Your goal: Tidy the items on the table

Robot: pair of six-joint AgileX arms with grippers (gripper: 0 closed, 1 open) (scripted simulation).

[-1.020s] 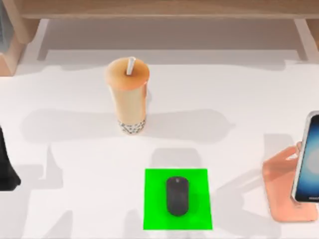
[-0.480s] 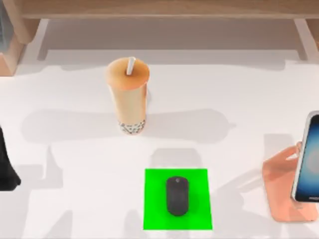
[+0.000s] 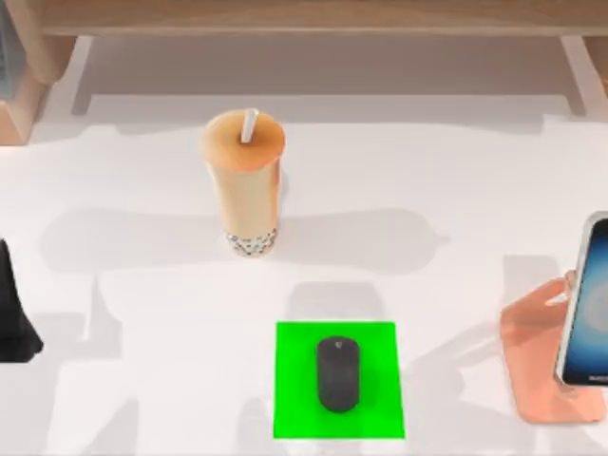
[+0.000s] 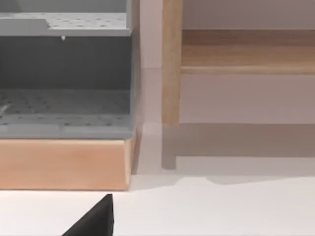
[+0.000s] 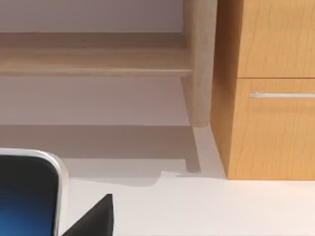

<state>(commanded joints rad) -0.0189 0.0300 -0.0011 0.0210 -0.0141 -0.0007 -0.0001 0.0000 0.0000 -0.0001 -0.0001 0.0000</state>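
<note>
Here's the broad white table [image 3: 456, 171], taking up nearly the whole top view, and along its far edge runs the light wooden shelf [image 3: 304, 14], with its posts coming down at both back corners. At the far right corner, seen from the right wrist, stands a wooden cabinet [image 5: 270, 98] with a slim metal handle; at the far left corner, from the left wrist, sits a wooden box holding grey perforated trays [image 4: 64, 98]. On to the smaller things: the pink-copper stand [image 3: 537, 361] is at the table's right edge, near the front, and the phone [image 3: 589, 304] leans on it, screen glowing blue, silver rim showing. The green mat [image 3: 294, 399] lies front and centre, and the black mouse [image 3: 338, 373] rests on the middle of it. The bubble-tea cup [image 3: 245, 190] stands upright behind the mat, a bit to the left, well apart from it, white straw up, dark pearls at the bottom. The left arm [image 3: 13, 318] is parked at the left edge, and just a black sliver of the left gripper [image 4: 96, 219] shows above bare table, so released or clenched, I cannot tell. Same for the right gripper [image 5: 96, 216], a black wedge just beside the phone's corner: cannot tell.
</note>
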